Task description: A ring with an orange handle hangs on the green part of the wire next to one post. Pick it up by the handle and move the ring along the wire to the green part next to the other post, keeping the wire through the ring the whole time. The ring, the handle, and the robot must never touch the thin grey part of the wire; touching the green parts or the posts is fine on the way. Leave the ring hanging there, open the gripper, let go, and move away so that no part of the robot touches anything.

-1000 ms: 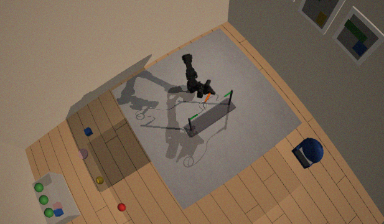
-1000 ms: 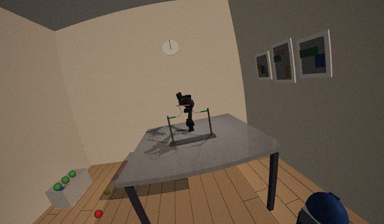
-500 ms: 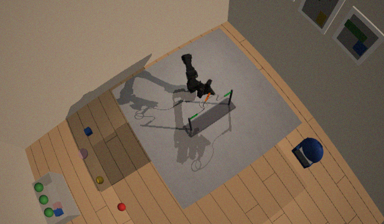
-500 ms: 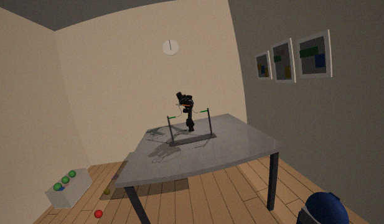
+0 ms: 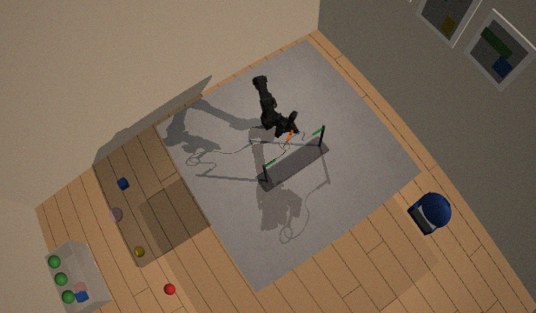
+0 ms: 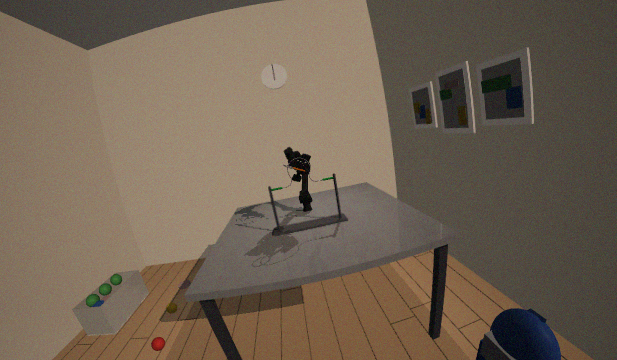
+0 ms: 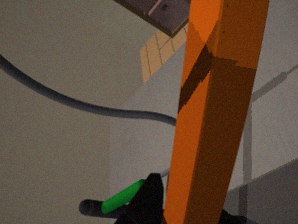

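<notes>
My gripper point(image 5: 292, 131) point(image 7: 162, 183) is shut on the orange handle point(image 5: 289, 136) point(image 6: 298, 169) point(image 7: 215, 100), above the stand. The ring point(image 5: 285, 145) is at the handle's far end, around the middle stretch of the grey wire, between the green parts; its exact clearance is too small to tell. The left green part point(image 5: 271, 163) point(image 6: 276, 189) joins the left post point(image 5: 266, 175) point(image 6: 274, 210). The right green part point(image 5: 317, 131) point(image 6: 328, 178) joins the right post point(image 5: 321, 136) point(image 6: 337, 197). In the wrist view the grey wire point(image 7: 100, 110) passes behind the handle, and the ring is out of view.
The stand's dark base point(image 5: 294, 163) point(image 6: 310, 225) rests on the grey table point(image 5: 363, 152) point(image 6: 378, 240). The posts rise from its two ends. Shadows of arm and wire lie on the table. A bin point(image 5: 94, 278), balls and a blue helmet point(image 5: 434, 209) are on the floor, away from the arm.
</notes>
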{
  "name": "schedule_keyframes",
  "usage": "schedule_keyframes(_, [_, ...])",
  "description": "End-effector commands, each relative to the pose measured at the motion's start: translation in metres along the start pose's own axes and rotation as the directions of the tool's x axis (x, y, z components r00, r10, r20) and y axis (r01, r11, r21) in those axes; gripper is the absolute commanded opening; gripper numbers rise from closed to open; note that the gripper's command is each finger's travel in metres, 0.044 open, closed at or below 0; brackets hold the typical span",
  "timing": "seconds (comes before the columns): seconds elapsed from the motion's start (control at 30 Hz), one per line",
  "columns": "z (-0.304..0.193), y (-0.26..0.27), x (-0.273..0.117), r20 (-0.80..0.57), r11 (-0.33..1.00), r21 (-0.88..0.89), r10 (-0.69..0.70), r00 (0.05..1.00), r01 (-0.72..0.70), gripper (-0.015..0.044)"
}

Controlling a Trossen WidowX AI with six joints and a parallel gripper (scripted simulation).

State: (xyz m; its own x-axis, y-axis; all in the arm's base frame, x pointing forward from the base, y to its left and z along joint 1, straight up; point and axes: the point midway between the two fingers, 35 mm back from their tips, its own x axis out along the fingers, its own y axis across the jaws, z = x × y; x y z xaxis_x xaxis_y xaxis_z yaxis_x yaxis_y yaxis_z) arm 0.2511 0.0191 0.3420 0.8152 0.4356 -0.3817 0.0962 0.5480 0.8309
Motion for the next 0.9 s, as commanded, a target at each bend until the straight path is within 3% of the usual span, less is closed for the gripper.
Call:
schedule_keyframes(0.0, [0.002,0.001,-0.002,0.012,0.999,-0.043,-0.018,1.000,0.019,-0.0150])
schedule_keyframes(0.87, [0.005,-0.016,-0.001,0.089,0.921,-0.318,-0.205,0.975,0.223,-0.0150])
